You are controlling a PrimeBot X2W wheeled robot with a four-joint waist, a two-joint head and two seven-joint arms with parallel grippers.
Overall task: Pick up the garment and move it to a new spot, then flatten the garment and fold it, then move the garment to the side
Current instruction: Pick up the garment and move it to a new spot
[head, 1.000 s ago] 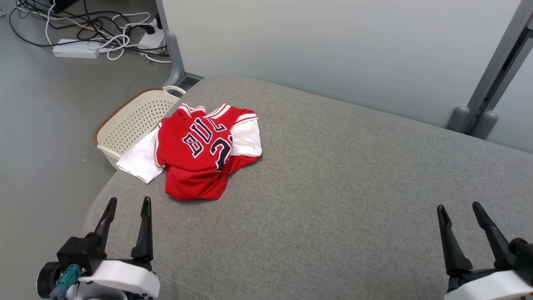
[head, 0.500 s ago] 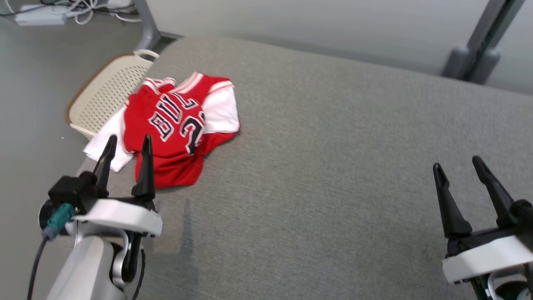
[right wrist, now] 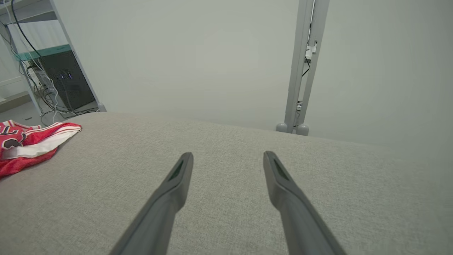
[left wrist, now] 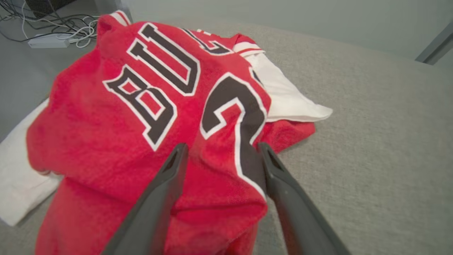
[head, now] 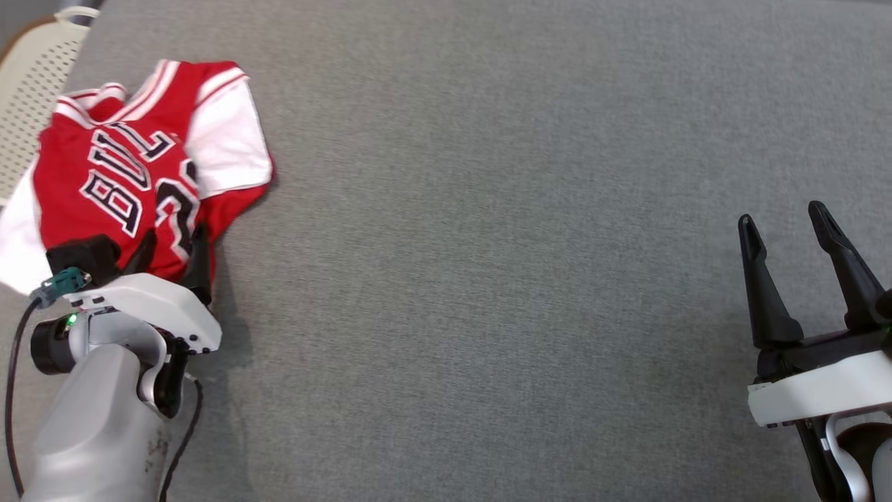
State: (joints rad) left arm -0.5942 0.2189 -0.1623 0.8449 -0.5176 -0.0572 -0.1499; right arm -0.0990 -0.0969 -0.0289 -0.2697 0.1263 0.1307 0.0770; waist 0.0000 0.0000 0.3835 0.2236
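Left gripper (head: 174, 238), jaws apart, straddles a raised fold of the jersey (head: 118, 174) at its near edge, not yet clamped. Right gripper (head: 780, 216), jaws also apart, hangs over bare cushion (head: 488, 244), well apart from the cloth. The jersey lies crumpled at the cushion's left edge, just beside a basket (head: 28, 84). Step 1, the pickup, looks barely begun; moving, flattening, folding and setting aside are all left.

Even bright light, soft shadows
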